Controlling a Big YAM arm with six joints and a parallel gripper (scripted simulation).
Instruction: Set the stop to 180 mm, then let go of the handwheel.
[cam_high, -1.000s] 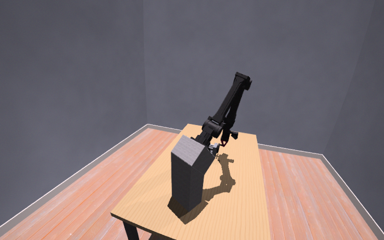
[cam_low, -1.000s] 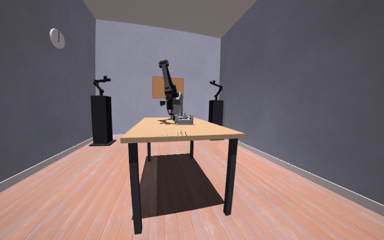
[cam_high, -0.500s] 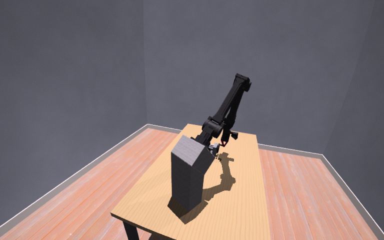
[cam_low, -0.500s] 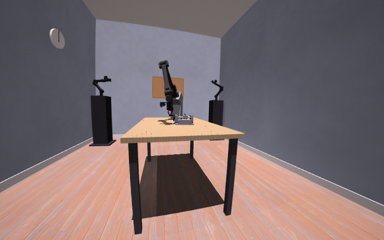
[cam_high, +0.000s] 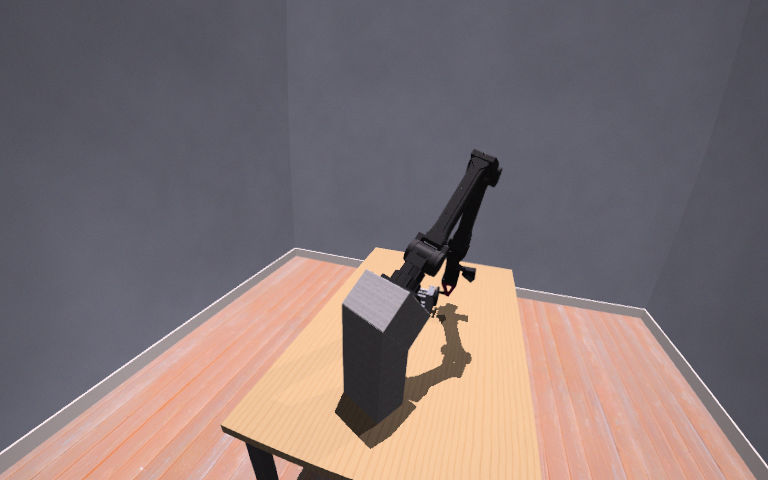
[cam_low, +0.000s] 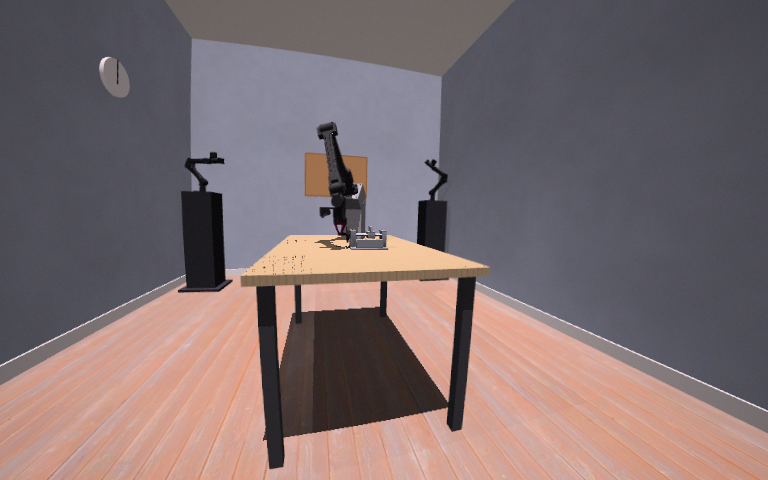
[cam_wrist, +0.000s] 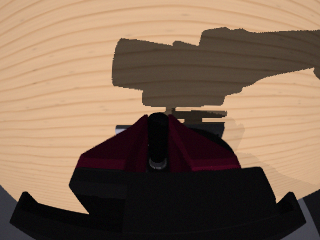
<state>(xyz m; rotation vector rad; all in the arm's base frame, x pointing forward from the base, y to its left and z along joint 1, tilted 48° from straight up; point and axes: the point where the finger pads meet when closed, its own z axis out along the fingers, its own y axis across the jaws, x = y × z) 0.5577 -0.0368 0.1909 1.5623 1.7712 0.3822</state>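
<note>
The top view looks down steeply from high behind the grey pedestal (cam_high: 373, 345), toward a far room corner, taking in the whole tabletop (cam_high: 481, 396). The exterior view stands low and well back at the opposite end, facing along the tabletop (cam_low: 362, 266) toward the far wall. Both share the arm (cam_high: 458, 209). The wrist view sits right behind the hand (cam_wrist: 158, 139), facing down at the tabletop close below.

The black arm (cam_high: 459, 209) rises steeply from its base, folds at the elbow and reaches down. Its gripper (cam_wrist: 158, 135) points downward, dark red fingers clamped on a small black handle (cam_wrist: 158, 140).
</note>
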